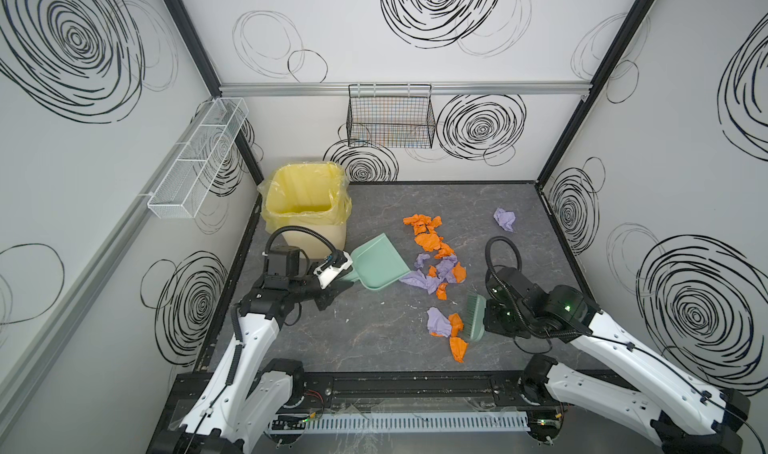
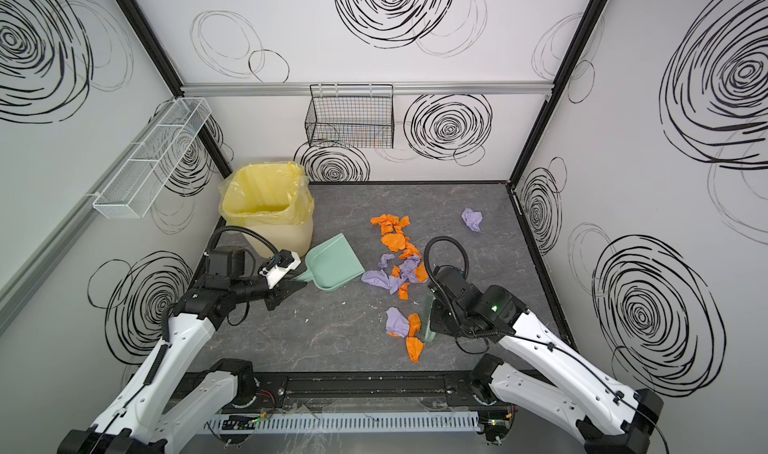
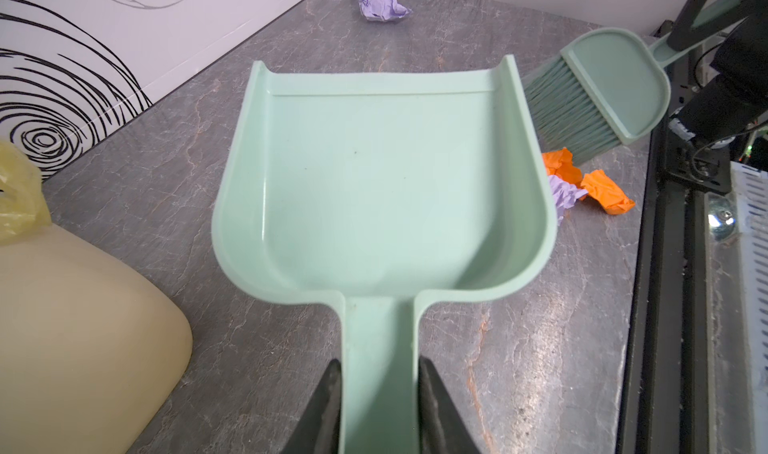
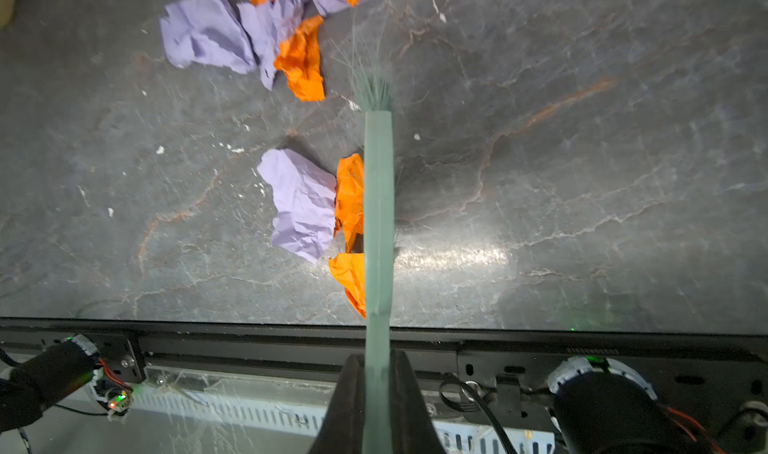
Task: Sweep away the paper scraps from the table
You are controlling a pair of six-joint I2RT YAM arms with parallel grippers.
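In both top views my left hand [image 1: 345, 276] grips the handle of the mint dustpan [image 1: 380, 260], just beside the yellow-lined bin [image 1: 303, 206]. The pan's mouth faces the middle of the worktop [image 1: 374, 339]. My right hand [image 1: 492, 317] is shut on the brush [image 1: 476, 317], whose head runs roughly front to back. The paper scraps [image 1: 440, 323] lie in a loose row down the middle. The nearest few touch the bristles on the side facing the pan, a bigger heap lies by the pan's corner, and one lilac wad sits well apart at the far right. From the left wrist, the fingers [image 3: 328, 393] are closed narrowly on either side of the pan handle and the pan is empty. I cannot tell whether its lip meets the worktop. From the right wrist, the brush is edge-on, with my jaws pinched on its handle. A lilac wad and two orange ones sit tight against one flank of the head, and the other flank has bare worktop. The right hand is nearer the scraps, so I judge the next stroke should push sideways, across the brush's long axis, toward the dustpan.
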